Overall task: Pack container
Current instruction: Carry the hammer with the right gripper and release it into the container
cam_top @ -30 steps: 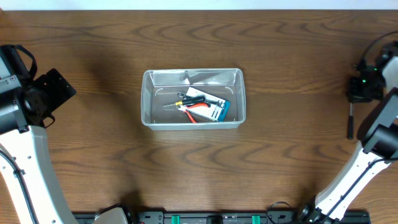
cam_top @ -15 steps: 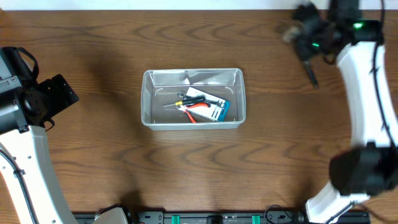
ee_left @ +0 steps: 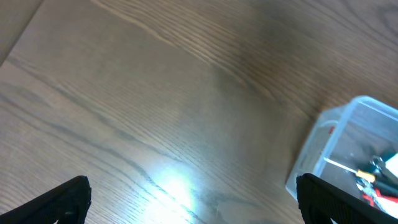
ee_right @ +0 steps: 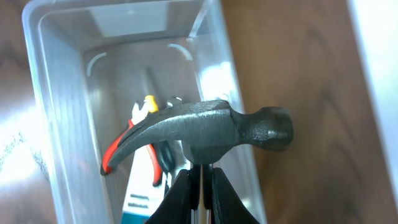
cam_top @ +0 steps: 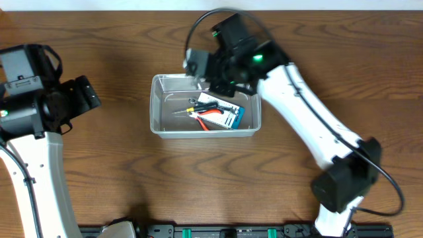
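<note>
Pack is partly done, by my read. The container (cam_top: 205,134) sits centre frame in the overhead view, on the table (cam_top: 99,178), top open. Already inside:
- red-handled pliers (ee_right: 117,148)
- a small yellow-handled tool (cam_top: 190,108)
- a carded pack with a blue edge (cam_top: 228,116)

All three lie flat, bunched centre to right of the tub floor. The left part of the floor is bare.

In hand is the hammer (ee_right: 205,127). The right jaws are pinched on its handle just under the head, bottom centre of the right wrist view. The head is level, claw to the left and face to the right. It hangs above the open tub, not in yet, and the face end pokes past the tub's right wall in that view. In the overhead view the right arm (cam_top: 310,119) covers the tub's upper edge and hides the hammer.

The left jaws are spread wide and hold nothing, tips at the lower corners of the left wrist view. The left arm (cam_top: 39,112) is at the frame's left edge, well apart from the tub.

Remaining: shift the hammer inward, lower it, release. I see no other loose items on the table, so this is probably the last one.
</note>
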`<state>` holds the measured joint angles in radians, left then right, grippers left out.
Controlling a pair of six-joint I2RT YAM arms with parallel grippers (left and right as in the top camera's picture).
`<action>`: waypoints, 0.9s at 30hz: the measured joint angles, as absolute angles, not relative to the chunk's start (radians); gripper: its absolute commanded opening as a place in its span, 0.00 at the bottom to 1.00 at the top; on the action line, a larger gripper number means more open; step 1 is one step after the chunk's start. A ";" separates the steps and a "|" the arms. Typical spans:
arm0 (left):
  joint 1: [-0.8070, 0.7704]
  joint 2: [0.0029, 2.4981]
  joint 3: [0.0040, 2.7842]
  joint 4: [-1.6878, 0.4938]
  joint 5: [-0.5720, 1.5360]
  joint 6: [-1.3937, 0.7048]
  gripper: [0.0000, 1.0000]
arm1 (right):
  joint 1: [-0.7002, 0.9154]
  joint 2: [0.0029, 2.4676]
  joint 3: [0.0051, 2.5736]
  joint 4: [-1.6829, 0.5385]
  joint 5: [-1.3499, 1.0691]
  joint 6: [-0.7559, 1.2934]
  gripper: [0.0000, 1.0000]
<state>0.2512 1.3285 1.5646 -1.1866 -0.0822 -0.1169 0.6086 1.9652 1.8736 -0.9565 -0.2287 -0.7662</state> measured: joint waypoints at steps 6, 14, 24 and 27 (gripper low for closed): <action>0.194 1.328 1.565 -1.187 -0.082 -0.107 0.98 | 0.620 2.086 1.872 -0.941 -0.229 -0.807 0.02; 0.170 1.328 1.564 -1.187 -0.083 -0.103 0.98 | 0.614 2.184 1.869 -0.936 -0.228 -0.821 0.51; 0.125 1.328 1.563 -1.170 -0.083 -0.073 0.98 | 0.551 2.168 1.903 -0.811 -0.187 -0.685 0.99; 0.058 1.328 1.558 -1.148 -0.091 -0.050 0.98 | 0.467 2.126 1.942 -0.701 -0.148 -0.545 0.99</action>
